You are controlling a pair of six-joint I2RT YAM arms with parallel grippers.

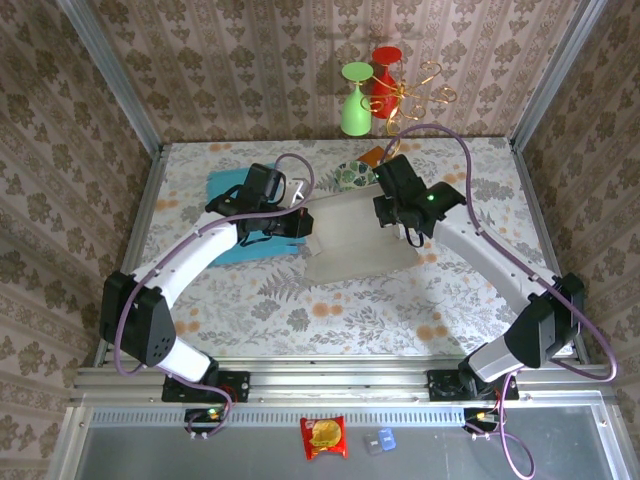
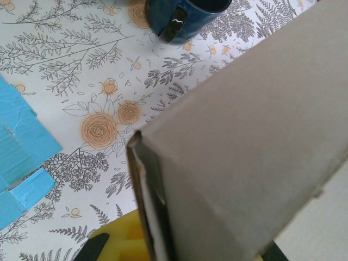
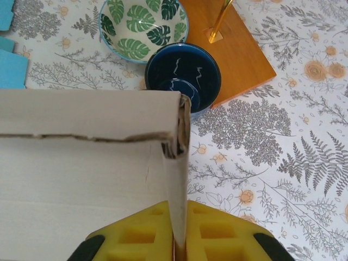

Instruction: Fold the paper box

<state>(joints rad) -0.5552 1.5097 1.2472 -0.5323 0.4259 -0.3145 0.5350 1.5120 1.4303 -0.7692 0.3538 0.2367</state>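
Observation:
The paper box (image 1: 355,240), a grey-beige cardboard sheet partly folded up, lies in the middle of the table between both arms. My left gripper (image 1: 300,222) is shut on its left wall. In the left wrist view that raised wall (image 2: 244,136) rises out of the gripper (image 2: 163,247) and hides most of it, beside one yellow pad (image 2: 117,239). My right gripper (image 1: 392,212) is shut on the box's right side. In the right wrist view a thin upright flap (image 3: 176,179) is pinched between the two yellow pads (image 3: 217,236), and the box floor (image 3: 76,179) spreads to the left.
A dark blue cup (image 3: 182,73), a leaf-patterned bowl (image 3: 142,24) and a wooden base (image 3: 234,54) with a gold stand sit just behind the box. A flat light-blue cardboard (image 1: 232,215) lies under the left arm. Green (image 1: 355,100) and red (image 1: 385,65) glasses hang at the back.

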